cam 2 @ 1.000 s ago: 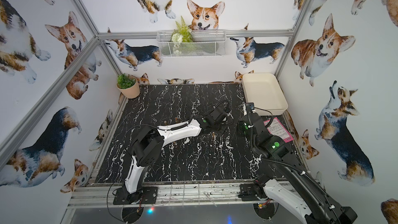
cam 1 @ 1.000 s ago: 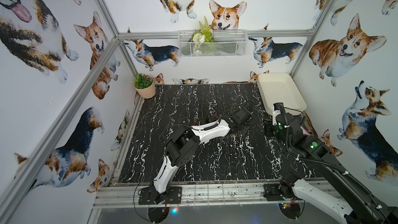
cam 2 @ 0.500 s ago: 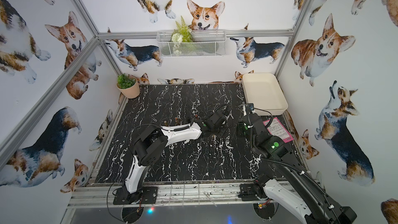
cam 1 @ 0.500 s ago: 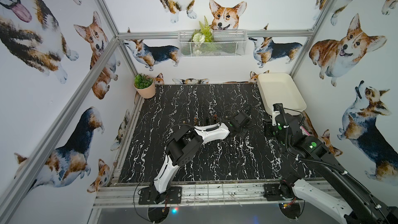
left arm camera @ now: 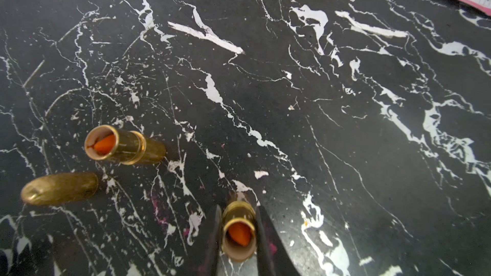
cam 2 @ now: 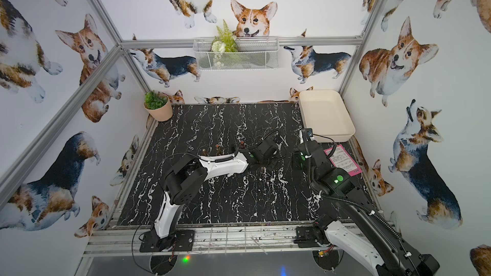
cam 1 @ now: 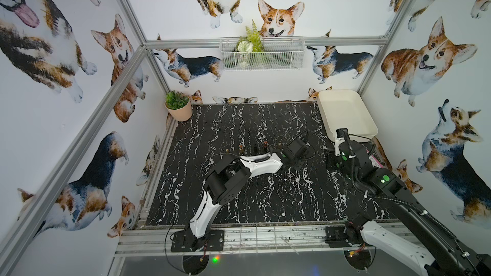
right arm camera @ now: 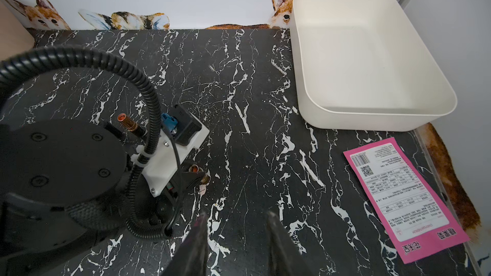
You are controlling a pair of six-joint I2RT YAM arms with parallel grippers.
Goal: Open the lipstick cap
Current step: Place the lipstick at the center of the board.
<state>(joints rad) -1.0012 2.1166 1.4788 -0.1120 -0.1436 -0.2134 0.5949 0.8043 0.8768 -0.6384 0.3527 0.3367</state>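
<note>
Left arm [cam 1: 260, 164] has eased slightly toward the front edge; left gripper [left arm camera: 238, 209] flanks the uncapped lipstick [left arm camera: 239, 230] standing near mid-table, pinch or release unclear. Right gripper [right arm camera: 235, 216] gapes empty over bare black marble tabletop [right arm camera: 252, 75], white tray [right arm camera: 372, 118] at the back-right corner, corgi-papered walls [cam 1: 332, 9].

My left fingers [left arm camera: 263, 242] run off the wrist view's edge, and I cannot tell whether they press the open lipstick [left arm camera: 239, 230] or merely flank it. The gold cap [left arm camera: 59, 188] near it is blurred. My right fingers [right arm camera: 196, 250] are cut off likewise. In both top views the standing tubes [cam 1: 240, 148] are too small to make out.
</note>
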